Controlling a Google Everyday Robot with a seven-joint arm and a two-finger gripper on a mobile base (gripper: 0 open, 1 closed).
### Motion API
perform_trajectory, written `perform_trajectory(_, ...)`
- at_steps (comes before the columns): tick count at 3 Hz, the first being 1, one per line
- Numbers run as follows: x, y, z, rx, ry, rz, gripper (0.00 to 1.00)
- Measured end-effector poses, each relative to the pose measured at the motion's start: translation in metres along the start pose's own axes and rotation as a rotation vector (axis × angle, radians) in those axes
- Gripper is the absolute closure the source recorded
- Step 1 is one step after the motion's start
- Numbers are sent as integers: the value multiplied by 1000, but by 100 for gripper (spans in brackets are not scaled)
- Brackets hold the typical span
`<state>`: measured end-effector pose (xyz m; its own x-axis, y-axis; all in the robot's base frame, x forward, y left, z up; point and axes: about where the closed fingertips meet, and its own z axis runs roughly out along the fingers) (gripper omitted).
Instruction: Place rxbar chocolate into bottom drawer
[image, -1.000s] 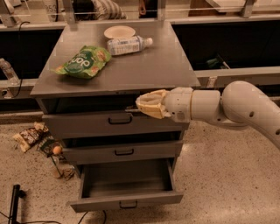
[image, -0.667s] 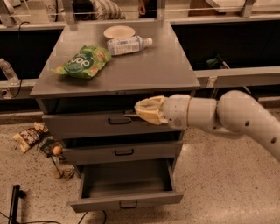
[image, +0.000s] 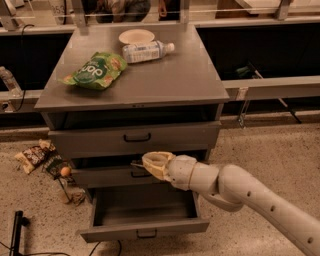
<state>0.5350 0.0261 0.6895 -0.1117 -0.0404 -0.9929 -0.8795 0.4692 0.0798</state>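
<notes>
My gripper (image: 146, 164) hangs in front of the middle drawer's face, just above the open bottom drawer (image: 175, 227). Its pale fingers (image: 159, 161) are pressed together on a thin dark flat thing, the rxbar chocolate (image: 137, 164), seen edge-on and sticking out to the left of the tips. The bottom drawer is pulled out; its grey inside shows nothing in it. My arm comes in from the lower right.
On the cabinet top lie a green chip bag (image: 95, 70), a clear bottle (image: 147, 51) on its side and a white bowl (image: 136, 36). The top drawer (image: 135, 137) is partly open. Wrappers and litter (image: 35, 156) lie on the floor at left, near a black stand (image: 17, 230).
My gripper has come down with the bar from the top drawer's level to the middle drawer's face, nearer the open bottom drawer.
</notes>
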Motion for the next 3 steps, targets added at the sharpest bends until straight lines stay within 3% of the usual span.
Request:
perform_trajectory(2,116,5,19,-9,87,90,98)
perform_trajectory(3,108,6,21,-14,79,83,74)
